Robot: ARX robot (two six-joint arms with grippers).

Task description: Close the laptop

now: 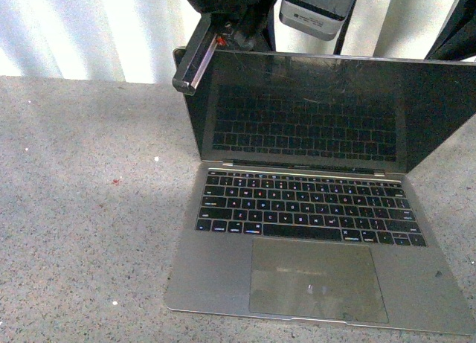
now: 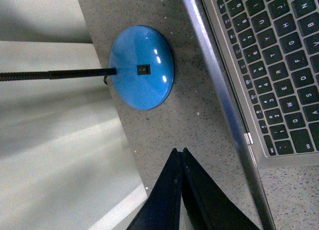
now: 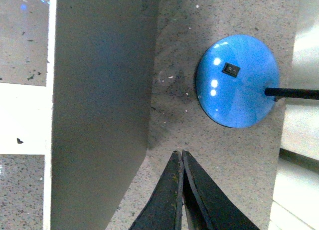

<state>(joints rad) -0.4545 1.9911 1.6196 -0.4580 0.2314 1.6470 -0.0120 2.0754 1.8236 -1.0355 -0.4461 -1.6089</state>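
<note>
The silver-grey laptop (image 1: 312, 276) stands open on the speckled grey table, its black screen (image 1: 312, 112) leaning back past upright. My left gripper (image 1: 190, 64) is shut and empty, just behind the lid's top left corner. In the left wrist view its tips (image 2: 179, 151) lie beside the lid's thin edge (image 2: 224, 100), with the keyboard (image 2: 279, 60) beyond it. My right gripper (image 3: 180, 153) is shut and empty behind the grey lid back (image 3: 99, 105), near one of its rounded corners. In the front view its black fingers show at the top right, by the lid's top edge.
A blue dome-shaped lamp base (image 2: 142, 68) with a black stalk sits on the table behind the laptop, close to both grippers; it also shows in the right wrist view (image 3: 237, 80). A white wall (image 1: 89, 30) borders the table's far edge.
</note>
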